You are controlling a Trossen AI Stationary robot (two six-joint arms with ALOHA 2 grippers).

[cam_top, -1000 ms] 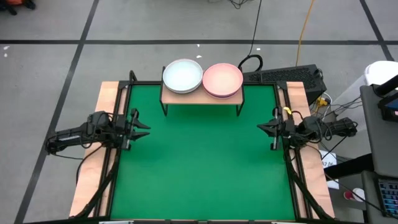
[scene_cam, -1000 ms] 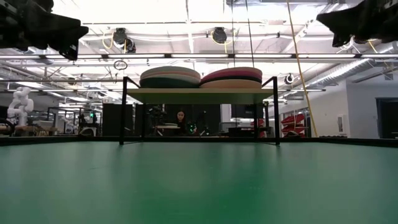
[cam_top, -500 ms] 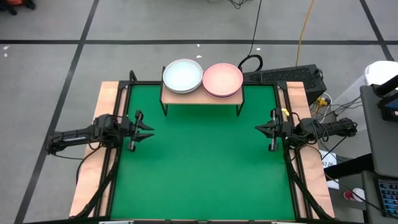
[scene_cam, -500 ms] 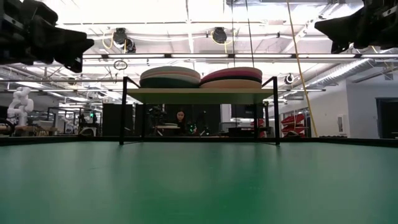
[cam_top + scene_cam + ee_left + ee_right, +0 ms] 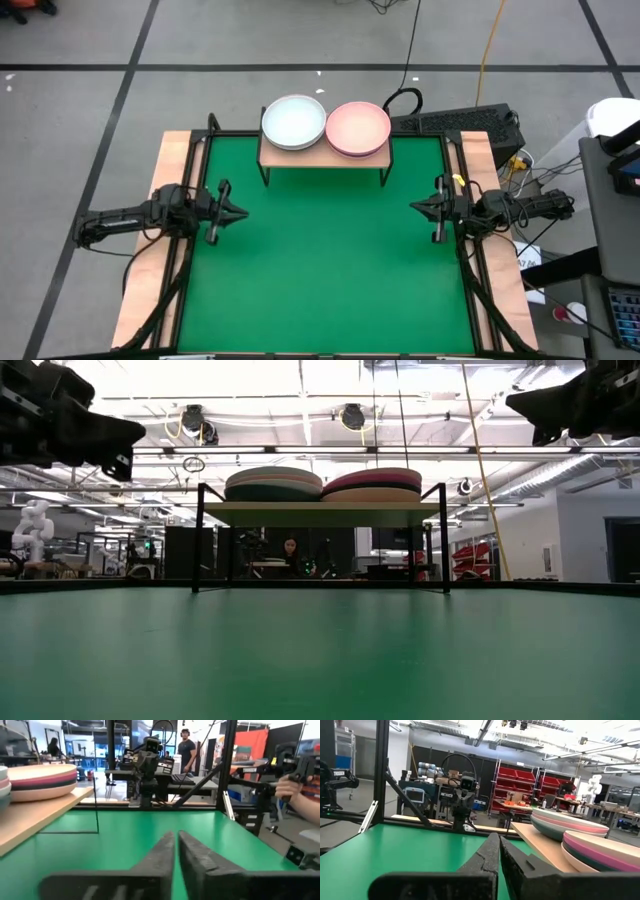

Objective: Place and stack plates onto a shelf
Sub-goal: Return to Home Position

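Observation:
The shelf (image 5: 320, 158), a light-wood board on thin black legs, stands at the table's far edge. Two stacks of plates rest on it: a pale mint-white-topped stack (image 5: 293, 122) on the left and a pale pink-topped stack (image 5: 358, 128) on the right. The low view shows dark teal and pink layers in the left stack and a magenta layer in the right one. My left gripper (image 5: 240, 213) hovers shut over the table's left edge, pointing right, and my right gripper (image 5: 415, 207) hovers shut over the right edge, pointing left. Both are empty, with fingertips together in the wrist views (image 5: 175, 836) (image 5: 498, 839).
Bare green table (image 5: 320, 260) lies between the two grippers and in front of the shelf. Black frame posts (image 5: 212, 125) stand at the far corners. A dark case and cables (image 5: 460, 122) sit past the far right corner. A person's hand (image 5: 292, 785) shows beyond the table.
My left gripper has moved a little toward the table's right and slightly down, and its fingers have shut from a spread stance. The plates and the shelf have stayed where they were.

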